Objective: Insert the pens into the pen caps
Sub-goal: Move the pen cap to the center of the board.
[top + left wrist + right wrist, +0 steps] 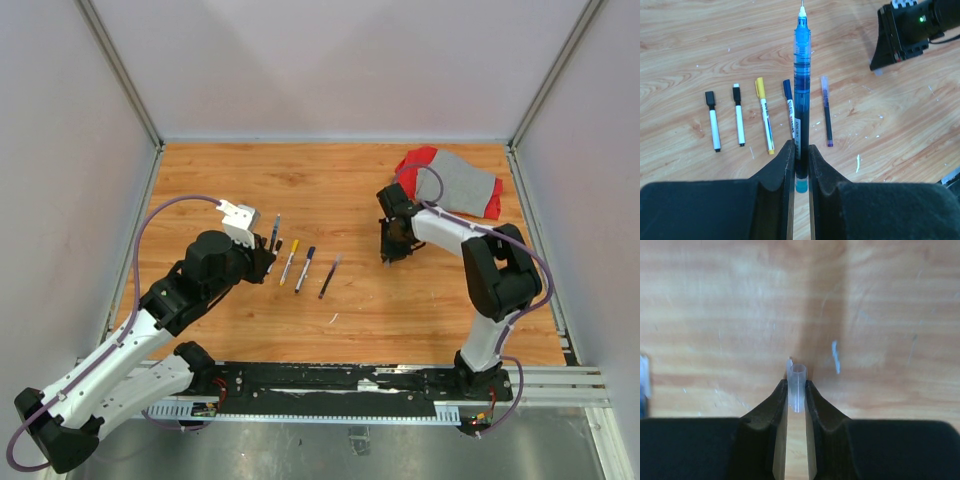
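Blue pen (802,75) gripped in our left tool (800,149), clear cap (798,377) pinched in our right tool (796,385), we are looking to bring tip and cap mouth squarely in line before pushing.

light bright, even | shadows soft | right pincer (796,385) blurred up close

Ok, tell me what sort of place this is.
Probably a robot test cell in a lab: a wooden table boxed in by plain white panels, arms bolted to a black rail, and pens laid out in a row.
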